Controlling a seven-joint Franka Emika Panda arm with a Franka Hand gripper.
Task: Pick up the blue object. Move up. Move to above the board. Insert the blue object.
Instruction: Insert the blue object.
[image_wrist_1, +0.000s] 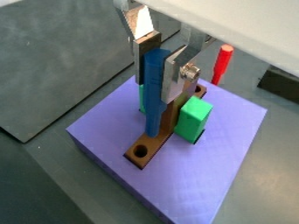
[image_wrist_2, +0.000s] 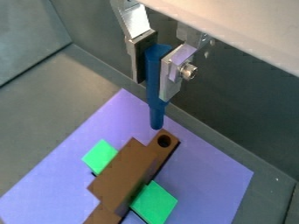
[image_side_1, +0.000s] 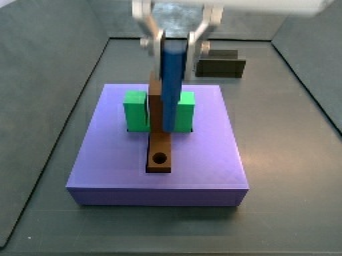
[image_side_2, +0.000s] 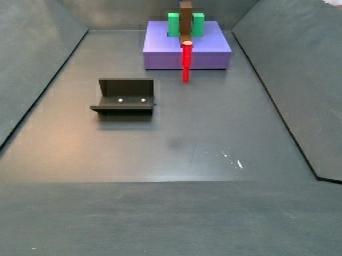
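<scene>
Clamped on the blue object (image_wrist_2: 156, 80), the gripper (image_wrist_2: 155, 54) holds it upright above the board (image_wrist_2: 131, 175). Its tip hangs just at 11 o'clock from the hole (image_wrist_2: 163, 140). Green blocks (image_wrist_2: 103, 156) flank the board on the lavender slab (image_wrist_2: 222, 175).

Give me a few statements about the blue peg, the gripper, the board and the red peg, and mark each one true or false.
1. The gripper holds the blue object upright between its fingers. True.
2. The blue object is already seated in the board's hole. False: in a wrist view its lower end hangs above the board, and the hole is open.
3. Green blocks flank the board on both sides. True.
4. The red peg lies flat on top of the lavender slab. False: it stands upright on the floor beside the lavender slab.
5. The fixture stands on the floor, apart from the slab. True.
</scene>
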